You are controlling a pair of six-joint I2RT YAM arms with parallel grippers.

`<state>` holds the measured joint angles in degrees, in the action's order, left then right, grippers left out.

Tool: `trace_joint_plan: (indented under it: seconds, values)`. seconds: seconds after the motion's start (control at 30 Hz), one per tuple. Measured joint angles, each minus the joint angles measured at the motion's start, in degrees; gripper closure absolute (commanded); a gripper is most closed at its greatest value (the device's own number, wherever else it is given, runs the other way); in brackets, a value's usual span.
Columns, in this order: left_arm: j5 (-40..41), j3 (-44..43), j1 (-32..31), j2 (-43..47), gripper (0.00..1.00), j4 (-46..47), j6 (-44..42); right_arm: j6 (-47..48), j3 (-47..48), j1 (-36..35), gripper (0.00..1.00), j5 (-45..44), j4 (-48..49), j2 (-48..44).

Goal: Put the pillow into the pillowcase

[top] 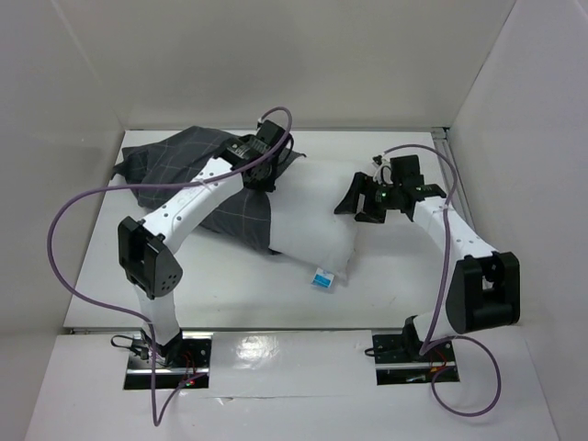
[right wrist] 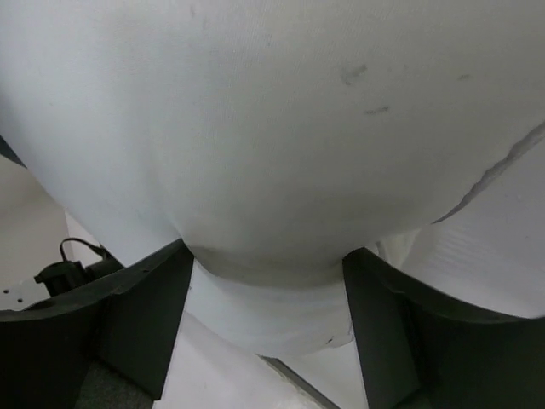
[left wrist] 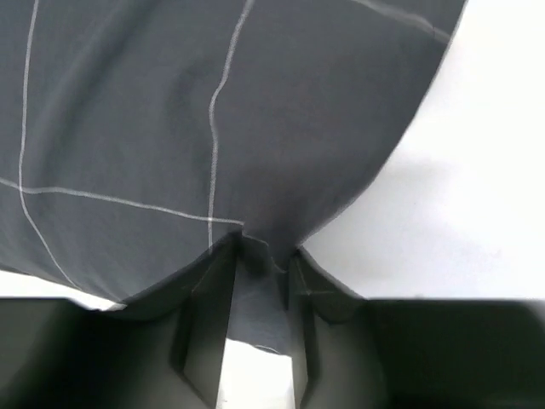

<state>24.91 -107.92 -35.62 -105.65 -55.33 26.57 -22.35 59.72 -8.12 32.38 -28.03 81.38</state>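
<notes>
The white pillow (top: 317,216) lies across the middle of the table, its blue-and-white tag (top: 322,278) at the near edge. The dark checked pillowcase (top: 184,165) lies bunched at the left and covers the pillow's left end. My left gripper (top: 267,173) sits at the pillowcase's right edge. In the left wrist view the left gripper (left wrist: 264,249) is shut on a fold of the pillowcase (left wrist: 170,128), beside white pillow (left wrist: 477,170). My right gripper (top: 369,206) is at the pillow's right end. In the right wrist view the right gripper (right wrist: 266,256) stands open, and the pillow (right wrist: 272,119) bulges between both fingers.
White walls close in the table at the back, left and right. A metal rail (top: 447,170) runs along the right side. Purple cables loop from both arms. The arm bases (top: 170,354) stand at the near edge.
</notes>
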Motion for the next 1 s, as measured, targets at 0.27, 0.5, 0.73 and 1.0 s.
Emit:
trace_joint_plan:
  seconds: [0.27, 0.5, 0.73, 1.0]
  values:
    - [-12.50, -9.73, 1.33, -0.48, 1.00, -3.19, -1.73, -5.01, -0.72, -2.58, 1.00, 1.86, 8.22, 1.36]
    - [-39.87, -32.48, 1.70, -8.92, 1.00, 3.23, 1.46, -12.50, 10.86, -2.69, 1.00, 0.68, 14.36, 3.28]
    - [-59.30, -22.51, 1.16, -9.88, 1.00, 15.69, 12.48, -19.69, -4.76, -9.07, 1.00, -6.16, 33.42, -4.87]
    - [-58.64, -15.63, -0.94, -10.23, 0.24, 11.93, 10.40, -27.78, -15.52, -10.78, 1.00, -11.61, 38.25, 0.13]
